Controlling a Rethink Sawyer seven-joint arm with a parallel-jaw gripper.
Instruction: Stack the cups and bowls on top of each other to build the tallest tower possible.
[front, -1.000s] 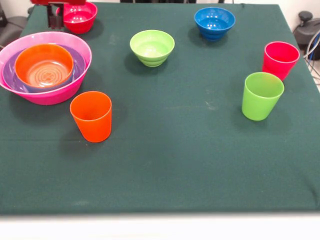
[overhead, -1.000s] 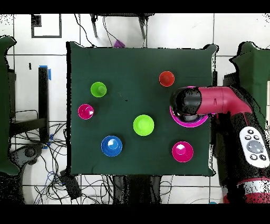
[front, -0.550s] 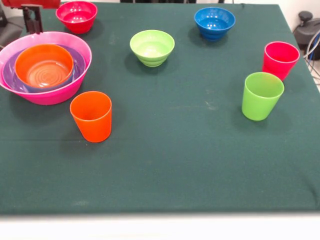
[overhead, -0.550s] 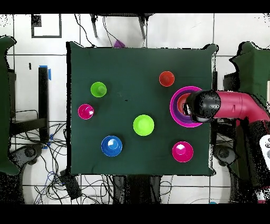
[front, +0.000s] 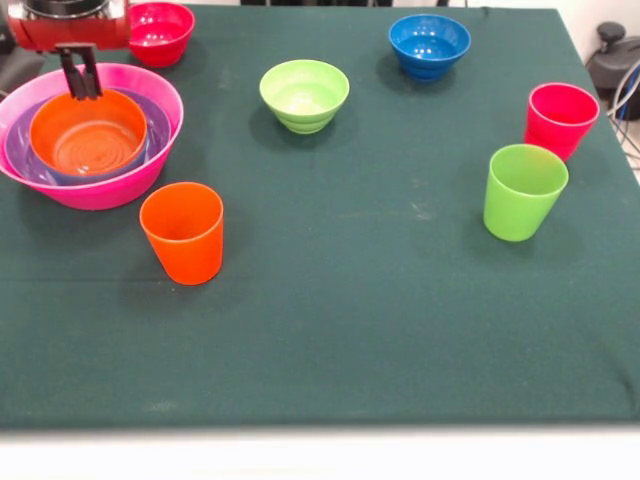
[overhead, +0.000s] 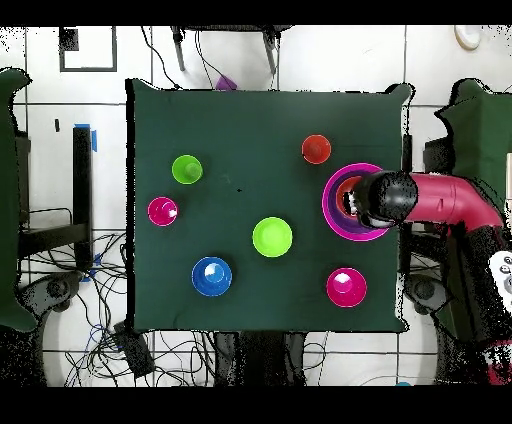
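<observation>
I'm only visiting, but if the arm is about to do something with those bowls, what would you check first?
1. Gripper is over the tower: ok, at the orange bowl's far rim.
2. Fingers open or shut: shut.
3. Bowls nested level: ok.
4. Green bowl, blue bowl and red bowl stand free: ok.
5. Three cups upright: ok, the orange cup nearest the tower.
</observation>
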